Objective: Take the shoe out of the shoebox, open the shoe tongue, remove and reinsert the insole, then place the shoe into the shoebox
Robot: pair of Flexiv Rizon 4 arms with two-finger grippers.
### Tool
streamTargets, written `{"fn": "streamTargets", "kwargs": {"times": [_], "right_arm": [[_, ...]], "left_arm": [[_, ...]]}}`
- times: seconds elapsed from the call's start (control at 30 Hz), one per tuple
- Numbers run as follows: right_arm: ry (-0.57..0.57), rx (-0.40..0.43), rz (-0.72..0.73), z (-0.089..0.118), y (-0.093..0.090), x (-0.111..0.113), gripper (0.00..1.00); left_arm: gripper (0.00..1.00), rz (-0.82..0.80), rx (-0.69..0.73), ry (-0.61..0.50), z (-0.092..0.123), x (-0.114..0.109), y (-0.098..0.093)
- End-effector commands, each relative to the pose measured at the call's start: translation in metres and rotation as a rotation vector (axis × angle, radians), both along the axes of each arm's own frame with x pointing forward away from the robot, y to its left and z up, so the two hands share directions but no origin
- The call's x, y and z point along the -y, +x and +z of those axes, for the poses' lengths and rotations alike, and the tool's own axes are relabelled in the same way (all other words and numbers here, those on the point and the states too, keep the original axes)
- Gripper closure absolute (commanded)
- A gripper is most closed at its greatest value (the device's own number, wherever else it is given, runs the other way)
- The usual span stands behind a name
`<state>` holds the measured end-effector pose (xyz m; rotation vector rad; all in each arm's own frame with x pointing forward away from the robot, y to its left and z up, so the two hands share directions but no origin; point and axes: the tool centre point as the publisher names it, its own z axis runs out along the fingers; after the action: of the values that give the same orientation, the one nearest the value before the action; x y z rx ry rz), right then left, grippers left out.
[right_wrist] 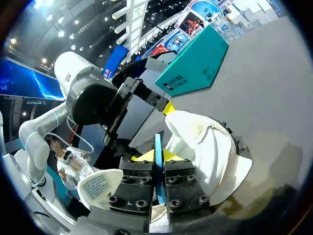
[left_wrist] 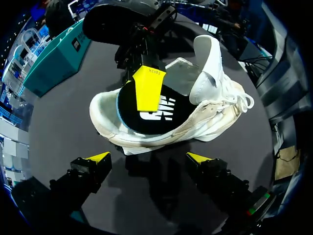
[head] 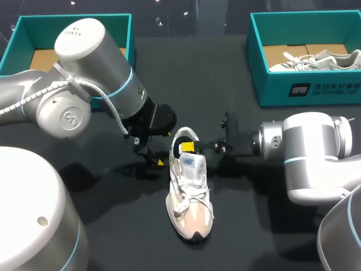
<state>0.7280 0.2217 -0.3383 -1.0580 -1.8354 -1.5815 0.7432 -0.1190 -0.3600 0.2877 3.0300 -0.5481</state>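
- Teal cardboard makes up the left shoebox [head: 73,18], which sits at the far left corner of the dark tabletop [head: 254,214]. Its brown floor shows inside.
- The left arm comes in past that box, and the left gripper [head: 151,155] [left_wrist: 149,157] hangs low just beside the heel end of the sneaker [head: 190,197].
- In the left wrist view its fingers [left_wrist: 99,157] stand wide apart with only bare tabletop between them. They hold nothing, and the shoe lies just ahead of the yellow tips, not touching them.
- The sneaker [left_wrist: 195,122] stands upright on its sole at the middle of the tabletop, out of both boxes. It is white with a pale pink toe and has its heel toward the far side.
- Its tongue [left_wrist: 208,58] is folded up and forward over the laces, leaving the mouth of the shoe open.
- The insole [left_wrist: 134,120] is black with a blue rim and shows inside that opening.
- The right gripper [head: 189,147] [left_wrist: 146,88] reaches in from the right, down into the shoe's mouth at the heel end.
- In the right wrist view the right gripper [right_wrist: 157,156] has its fingers [right_wrist: 183,186] pressed together on the thin blue edge of the insole [right_wrist: 158,147], one on each face. The sneaker's padded white collar [right_wrist: 210,152] lies just beside them.
- The right shoebox [head: 304,90] sits at the far right corner, well apart from the sneaker, and holds a second pale shoe [head: 316,61] lying on its side.
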Motion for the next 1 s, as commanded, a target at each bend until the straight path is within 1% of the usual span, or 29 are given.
{"fn": "streamTargets", "kwargs": {"times": [0.03,0.13,0.17,0.2,0.27,0.37,0.5,0.6,0.67,0.73,0.77,0.8,0.83,1.0], "right_arm": [[-0.001,-0.004,-0.022,-0.004,-0.016,0.002,1.0],[-0.006,0.011,-0.031,0.001,-0.018,0.001,1.0],[-0.008,0.02,-0.03,0.003,-0.017,0.0,0.83],[-0.011,0.027,-0.028,0.005,-0.016,0.0,0.69],[-0.02,0.04,-0.021,0.008,-0.013,-0.002,0.62],[-0.035,0.055,-0.009,0.012,-0.007,-0.004,0.57],[-0.044,0.079,0.005,0.018,0.001,-0.005,0.59],[-0.053,0.087,0.011,0.02,0.007,-0.006,0.62],[-0.058,0.088,0.013,0.019,0.01,-0.006,0.67],[-0.064,0.085,0.009,0.018,0.013,-0.006,0.76],[-0.067,0.082,0.007,0.017,0.014,-0.006,0.84],[-0.068,0.08,0.007,0.016,0.014,-0.007,0.97],[-0.069,0.075,0.007,0.015,0.014,-0.007,1.0],[-0.064,0.025,0.001,0.005,0.004,-0.006,1.0]], "left_arm": [[0.0,-0.001,0.001,0.001,-0.001,0.0,0.0],[0.0,-0.001,0.001,0.001,-0.001,0.0,0.0],[0.0,-0.001,0.001,0.001,-0.001,0.0,0.0],[0.0,-0.001,0.001,0.001,-0.001,0.0,0.0],[0.0,-0.001,0.001,0.001,-0.001,0.0,0.0],[0.0,-0.001,0.001,0.001,-0.001,0.0,0.0],[0.0,-0.001,0.001,0.001,-0.001,0.0,0.0],[0.0,-0.001,0.001,0.001,-0.001,0.0,0.0],[0.0,-0.001,0.001,0.001,-0.001,0.0,0.0],[0.0,-0.001,0.001,0.001,-0.001,0.0,0.0],[0.0,-0.001,0.001,0.001,-0.001,0.0,0.0],[0.0,-0.001,0.001,0.001,-0.001,0.0,0.0],[0.0,-0.001,0.001,0.001,-0.001,0.0,0.0],[0.0,-0.001,0.001,0.001,-0.001,0.0,0.0]]}}
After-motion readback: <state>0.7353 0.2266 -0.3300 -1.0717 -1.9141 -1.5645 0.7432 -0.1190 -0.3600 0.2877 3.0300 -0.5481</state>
